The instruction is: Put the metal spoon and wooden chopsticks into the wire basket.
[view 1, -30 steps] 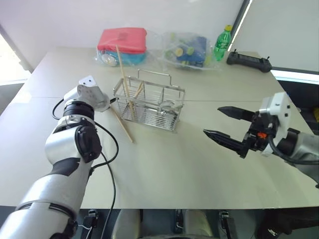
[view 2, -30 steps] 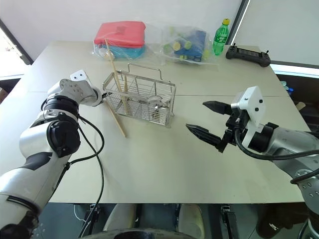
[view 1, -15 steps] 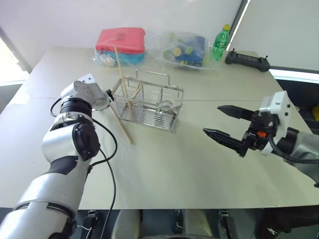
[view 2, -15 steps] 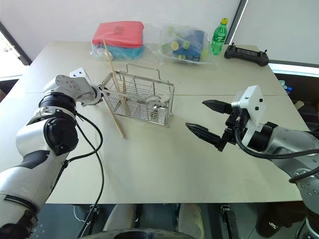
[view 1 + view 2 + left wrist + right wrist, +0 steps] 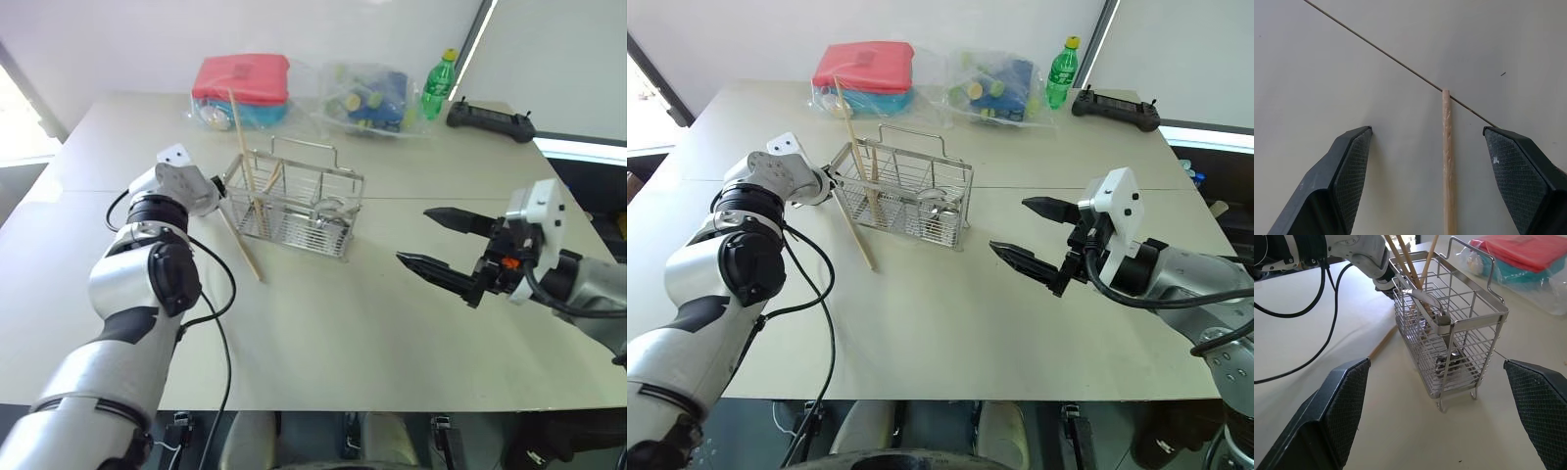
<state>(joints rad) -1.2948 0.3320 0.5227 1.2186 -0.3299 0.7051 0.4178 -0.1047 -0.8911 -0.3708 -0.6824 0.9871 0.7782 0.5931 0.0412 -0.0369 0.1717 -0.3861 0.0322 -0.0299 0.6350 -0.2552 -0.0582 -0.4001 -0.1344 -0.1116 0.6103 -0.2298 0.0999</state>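
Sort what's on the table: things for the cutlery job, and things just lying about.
For the job:
wire basket
spoon, in the basket
chopsticks, three standing in the basket
fourth chopstick, lying on the table beside it

Lying about:
red and teal box in a clear bag
bag of small items
green bottle
black controller

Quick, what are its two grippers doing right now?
Left gripper: open, holding nothing; a chopstick lies between its fingers.
Right gripper: open, empty.

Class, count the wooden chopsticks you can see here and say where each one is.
4. Three chopsticks stand inside the wire basket; the fourth lies on the table beside it, between the left end effector's open fingers.
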